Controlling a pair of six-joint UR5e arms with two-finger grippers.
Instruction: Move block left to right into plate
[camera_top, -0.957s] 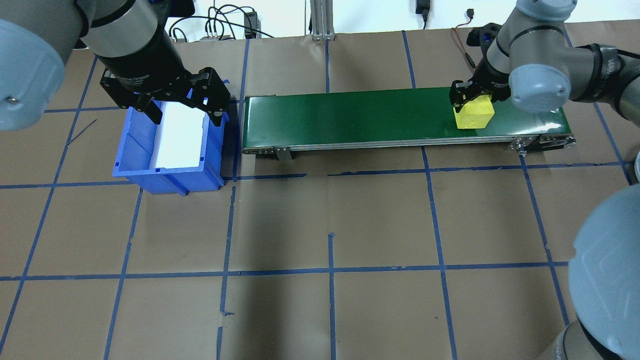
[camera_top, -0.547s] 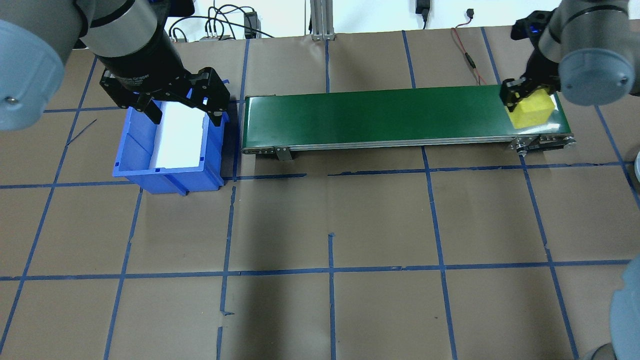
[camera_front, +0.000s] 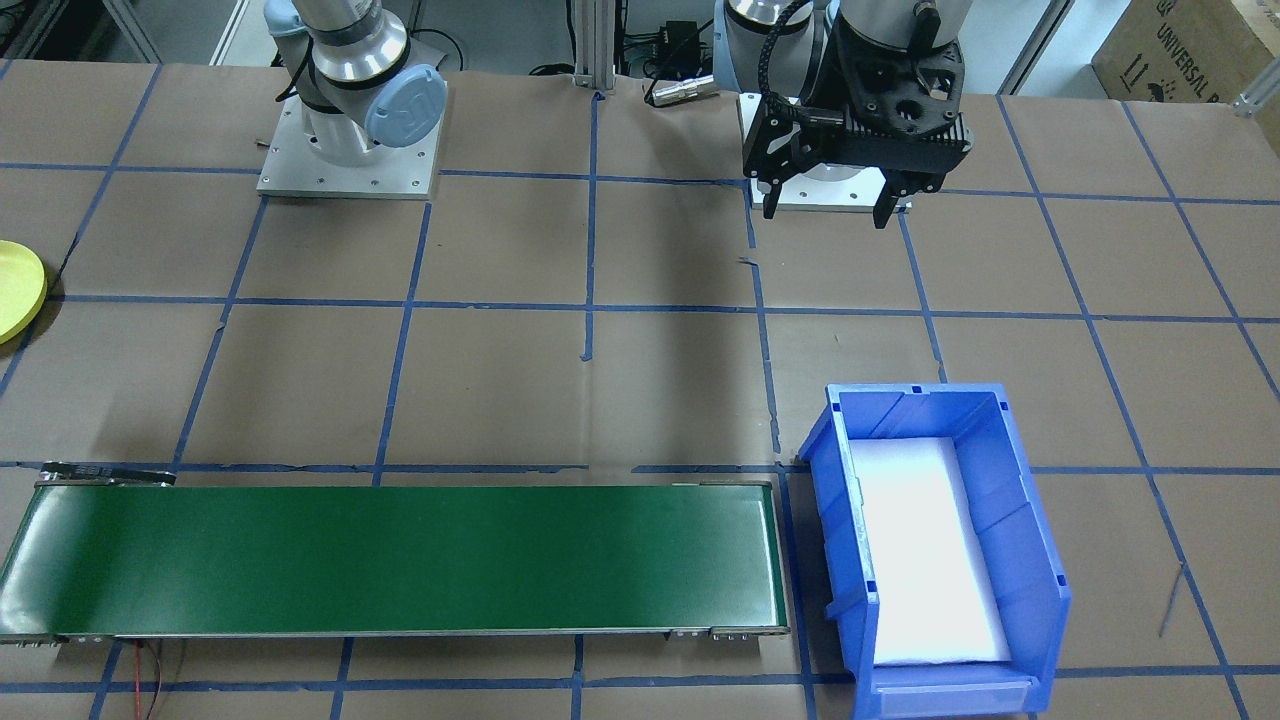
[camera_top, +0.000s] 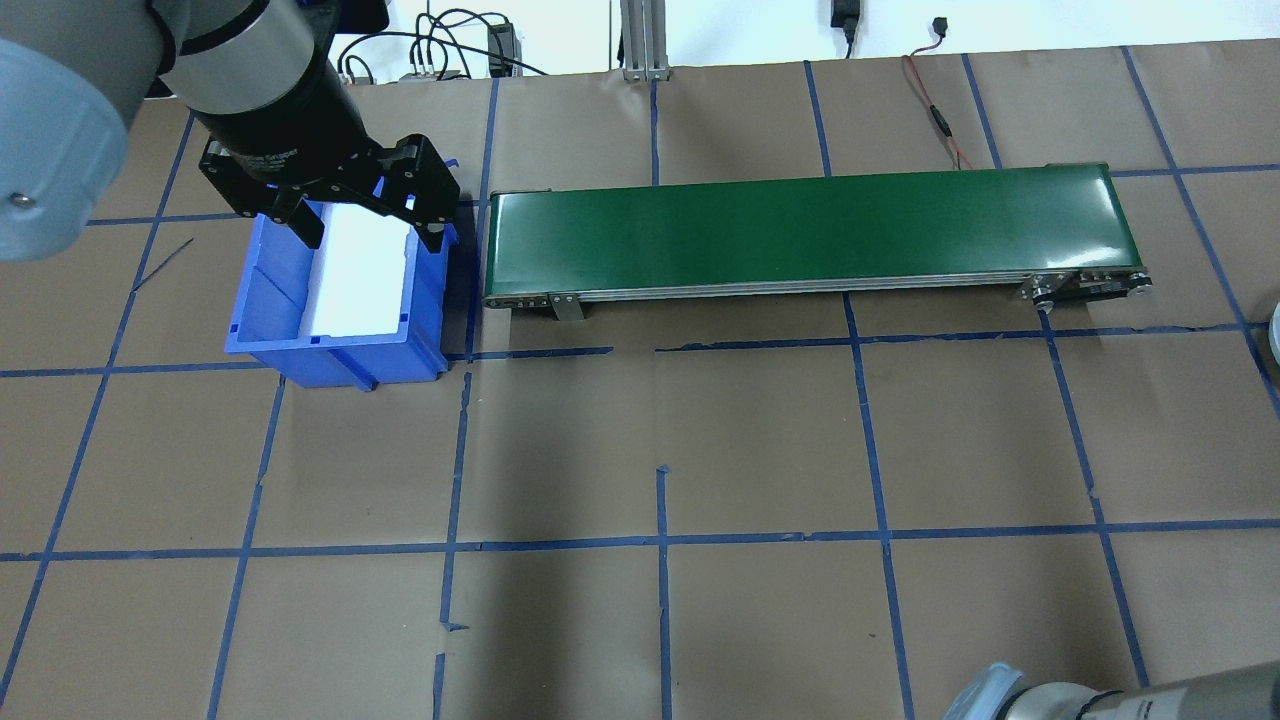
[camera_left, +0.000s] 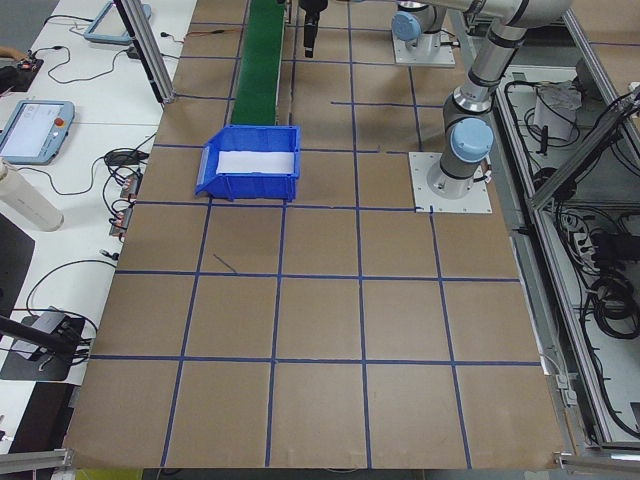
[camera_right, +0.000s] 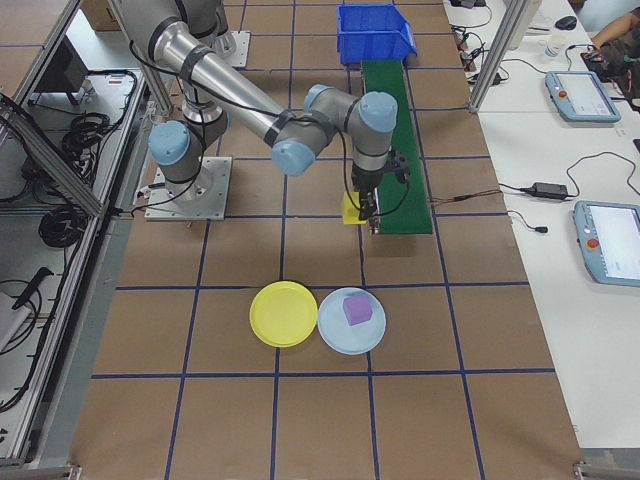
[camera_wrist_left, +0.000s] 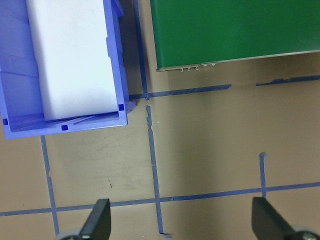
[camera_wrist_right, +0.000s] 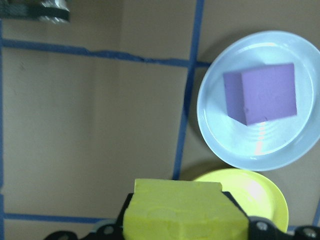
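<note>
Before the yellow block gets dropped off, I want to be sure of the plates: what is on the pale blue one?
A single purple cube sits on the pale blue plate. Whatever lies beneath the cube is hidden. The yellow plate beside it holds nothing.

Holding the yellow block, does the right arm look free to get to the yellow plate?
Probably yes. The right gripper holds the yellow block near the yellow plate, with only bare table between them.

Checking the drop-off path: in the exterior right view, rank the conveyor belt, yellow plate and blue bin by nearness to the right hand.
1. Conveyor belt, right beside the right hand.
2. Yellow plate, on the table nearer the camera.
3. Blue bin, at the belt's far end.
</note>
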